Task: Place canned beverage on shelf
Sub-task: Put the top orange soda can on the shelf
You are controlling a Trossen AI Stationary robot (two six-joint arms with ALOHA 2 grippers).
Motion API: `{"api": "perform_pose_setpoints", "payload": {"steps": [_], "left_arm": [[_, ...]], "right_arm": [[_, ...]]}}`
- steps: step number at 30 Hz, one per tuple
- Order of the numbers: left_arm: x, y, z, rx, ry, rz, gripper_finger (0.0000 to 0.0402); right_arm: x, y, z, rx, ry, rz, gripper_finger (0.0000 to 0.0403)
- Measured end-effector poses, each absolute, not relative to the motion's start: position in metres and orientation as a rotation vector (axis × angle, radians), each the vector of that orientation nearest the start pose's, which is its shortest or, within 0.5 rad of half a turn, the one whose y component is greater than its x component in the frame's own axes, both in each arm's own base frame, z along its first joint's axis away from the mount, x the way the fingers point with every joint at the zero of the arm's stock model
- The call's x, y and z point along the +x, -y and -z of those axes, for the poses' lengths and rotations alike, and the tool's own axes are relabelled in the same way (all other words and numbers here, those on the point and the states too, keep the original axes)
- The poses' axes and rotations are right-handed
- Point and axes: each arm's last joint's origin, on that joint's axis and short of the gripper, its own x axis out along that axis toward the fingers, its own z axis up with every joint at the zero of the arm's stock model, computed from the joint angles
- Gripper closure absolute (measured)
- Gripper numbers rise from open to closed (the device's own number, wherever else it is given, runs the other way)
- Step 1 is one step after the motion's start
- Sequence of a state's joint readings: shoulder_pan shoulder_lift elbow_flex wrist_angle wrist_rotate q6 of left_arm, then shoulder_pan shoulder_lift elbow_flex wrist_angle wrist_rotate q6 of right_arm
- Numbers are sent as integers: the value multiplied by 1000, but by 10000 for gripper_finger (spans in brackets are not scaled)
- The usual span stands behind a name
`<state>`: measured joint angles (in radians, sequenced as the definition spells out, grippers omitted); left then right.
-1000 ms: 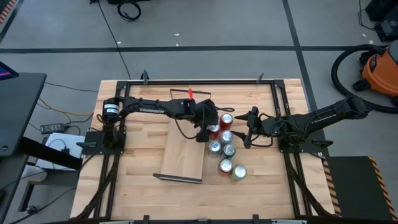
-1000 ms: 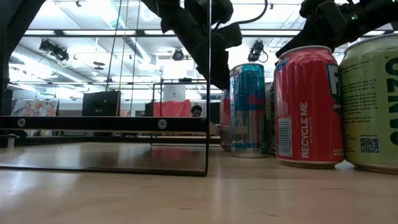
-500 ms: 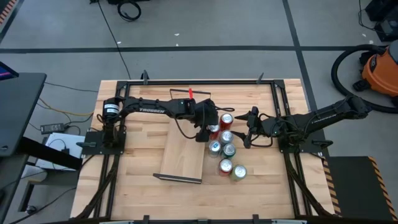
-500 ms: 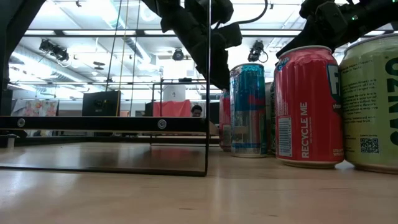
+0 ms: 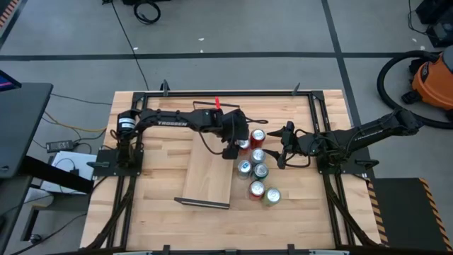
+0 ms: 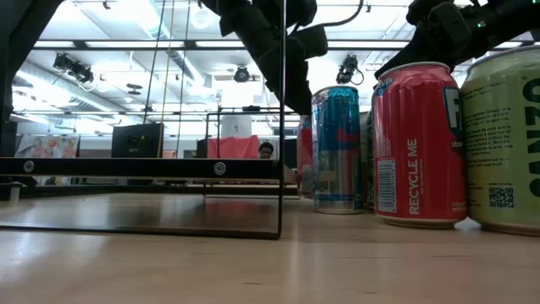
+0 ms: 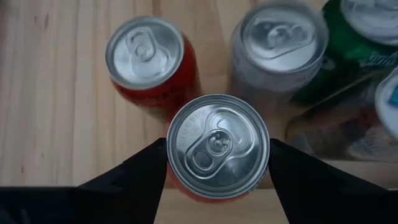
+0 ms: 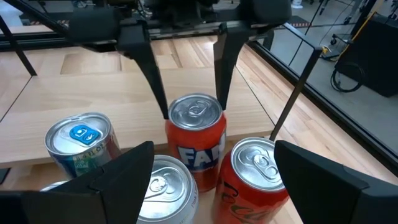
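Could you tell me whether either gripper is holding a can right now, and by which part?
The left gripper holds an orange can by opposite sides of its upper body, just under the rim. The right gripper is open and holds nothing.

Probably lab: ceiling cameras (image 6: 71,66), monitors (image 6: 137,139)

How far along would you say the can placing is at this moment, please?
Done: the left hand has closed on an orange can in the cluster. In hand: that can looks just lifted. Left: carrying it onto the shelf, which holds no cans. The right hand waits open nearby.
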<state>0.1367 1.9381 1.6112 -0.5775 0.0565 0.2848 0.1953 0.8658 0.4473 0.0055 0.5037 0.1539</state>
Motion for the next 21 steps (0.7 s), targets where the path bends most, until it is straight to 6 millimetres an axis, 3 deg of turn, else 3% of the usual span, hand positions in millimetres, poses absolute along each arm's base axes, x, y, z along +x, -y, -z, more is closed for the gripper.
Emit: {"api": "perform_pose_setpoints", "payload": {"steps": [21], "left_arm": [[419,-57,-259,220,-885,65,139]], "right_arm": [[182,-22,-222,9,-365,333,70]]}}
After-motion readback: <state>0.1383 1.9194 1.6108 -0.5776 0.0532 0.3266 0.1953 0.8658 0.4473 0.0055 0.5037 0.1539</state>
